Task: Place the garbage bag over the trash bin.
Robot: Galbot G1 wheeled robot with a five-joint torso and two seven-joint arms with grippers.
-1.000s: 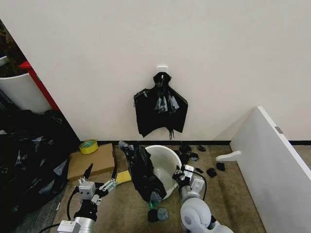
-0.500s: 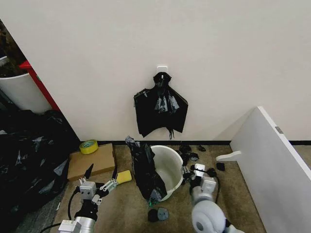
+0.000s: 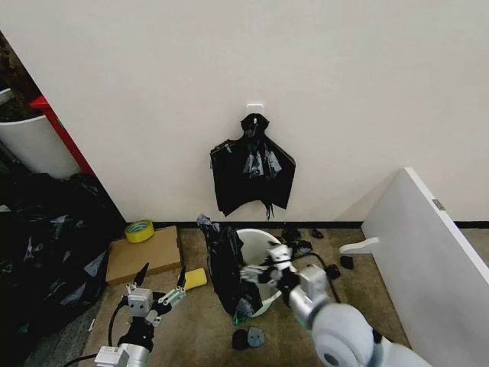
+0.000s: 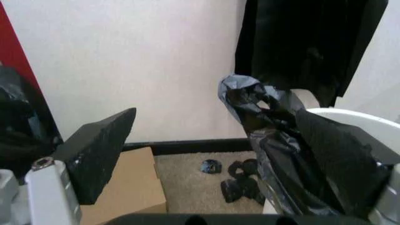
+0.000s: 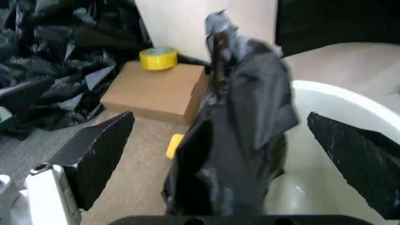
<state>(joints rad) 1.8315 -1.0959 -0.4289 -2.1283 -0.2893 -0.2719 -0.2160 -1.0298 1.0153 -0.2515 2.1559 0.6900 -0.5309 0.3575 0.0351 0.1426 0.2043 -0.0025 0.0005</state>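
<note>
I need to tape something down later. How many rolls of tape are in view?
1. A yellow tape roll sits on the cardboard box against the wall, on the robot's left of the trash bin. Others could be hidden under the heap of black plastic.

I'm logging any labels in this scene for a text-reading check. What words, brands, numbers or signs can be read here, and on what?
None: no readable text in any view.
Garbage bag: plain black, no print.
Trash bin: plain white, no label.
Cardboard box: no marking visible.
Yellow tape roll: no legible print.
</note>
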